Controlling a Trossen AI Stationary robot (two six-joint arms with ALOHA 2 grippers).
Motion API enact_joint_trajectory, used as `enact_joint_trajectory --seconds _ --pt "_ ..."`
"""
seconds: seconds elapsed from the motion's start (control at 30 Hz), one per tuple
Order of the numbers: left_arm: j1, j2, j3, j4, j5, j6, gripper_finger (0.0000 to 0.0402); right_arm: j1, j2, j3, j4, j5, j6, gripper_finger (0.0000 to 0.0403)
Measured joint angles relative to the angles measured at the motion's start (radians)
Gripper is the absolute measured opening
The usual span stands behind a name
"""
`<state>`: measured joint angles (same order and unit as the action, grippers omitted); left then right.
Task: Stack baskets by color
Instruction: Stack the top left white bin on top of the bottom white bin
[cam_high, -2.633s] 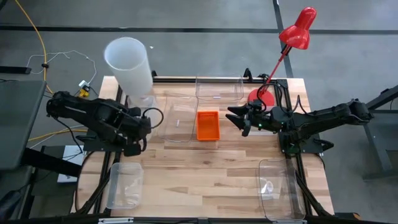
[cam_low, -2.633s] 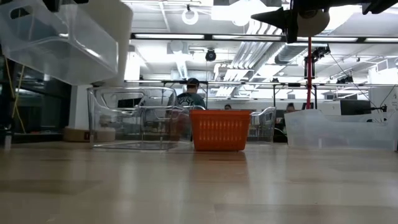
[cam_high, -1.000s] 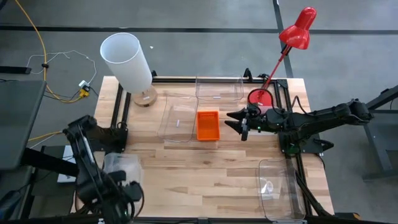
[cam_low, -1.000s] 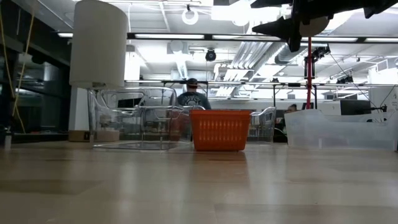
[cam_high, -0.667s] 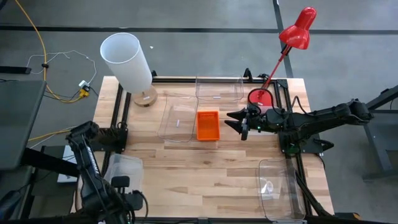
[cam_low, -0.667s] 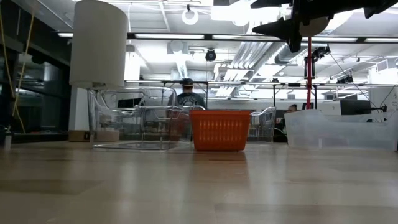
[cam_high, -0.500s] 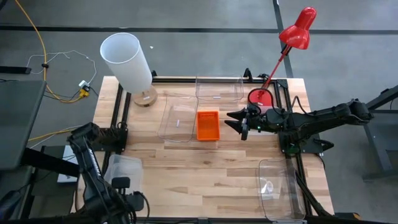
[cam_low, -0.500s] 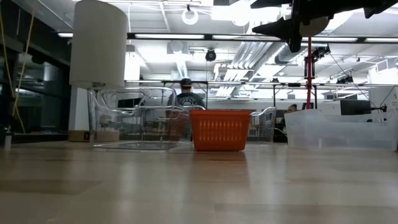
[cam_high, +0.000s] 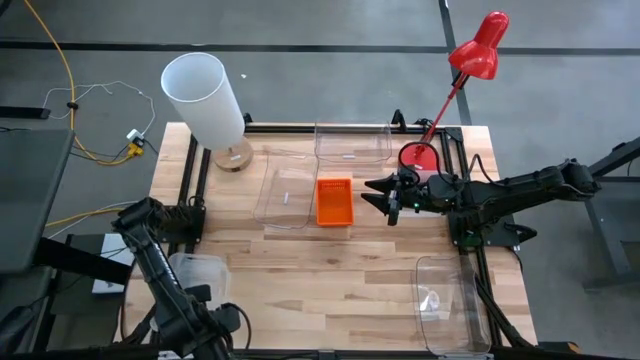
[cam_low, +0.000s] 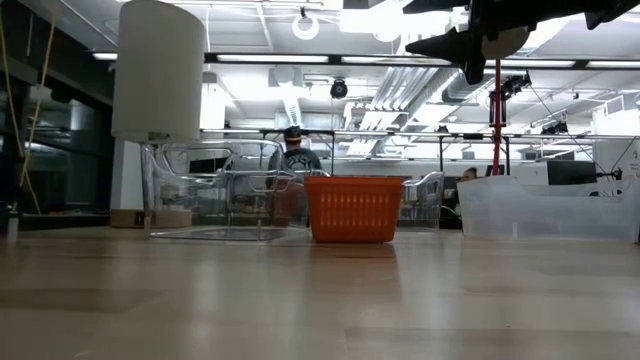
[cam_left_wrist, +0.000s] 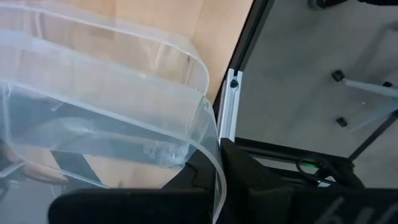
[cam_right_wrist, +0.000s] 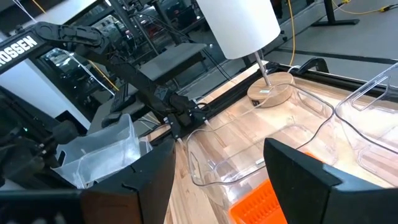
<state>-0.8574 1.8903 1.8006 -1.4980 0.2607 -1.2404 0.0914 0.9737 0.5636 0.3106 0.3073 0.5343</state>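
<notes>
The left claw (cam_high: 205, 318) is at the table's near left corner, its fingers (cam_left_wrist: 249, 177) pressed together on the rim of a clear bin (cam_high: 196, 285), which it holds over that corner. The right claw (cam_high: 385, 195) hangs in the air just right of the table's middle, its fingers (cam_right_wrist: 305, 177) spread wide and gripping nothing, just beside the orange basket (cam_high: 334, 201).

The orange basket sits near the middle of the table (cam_high: 330, 280), toward the far edge. A second clear bin (cam_high: 285, 198) touches its left side. A third clear bin (cam_high: 352, 142) stands at the far edge, behind the basket. A fourth clear bin (cam_high: 450, 303) rests at the near right corner.

A white lampshade (cam_high: 207, 100) stands at the far left corner, and a red desk lamp (cam_high: 470, 65) rises from the far right corner.
</notes>
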Motion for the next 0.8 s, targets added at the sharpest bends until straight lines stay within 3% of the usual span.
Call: enact_joint_trajectory --seconds 0.5,0.8 --pt "0.036 -0.002 -0.09 0.045 -0.129 0.076 0.0 0.0 0.0 0.0 -0.002 0.0 -0.019 0.0232" --pt "0.09 -0.001 -0.153 0.038 -0.234 0.22 0.0 0.0 0.0 0.0 -0.014 0.001 -0.021 0.0232"
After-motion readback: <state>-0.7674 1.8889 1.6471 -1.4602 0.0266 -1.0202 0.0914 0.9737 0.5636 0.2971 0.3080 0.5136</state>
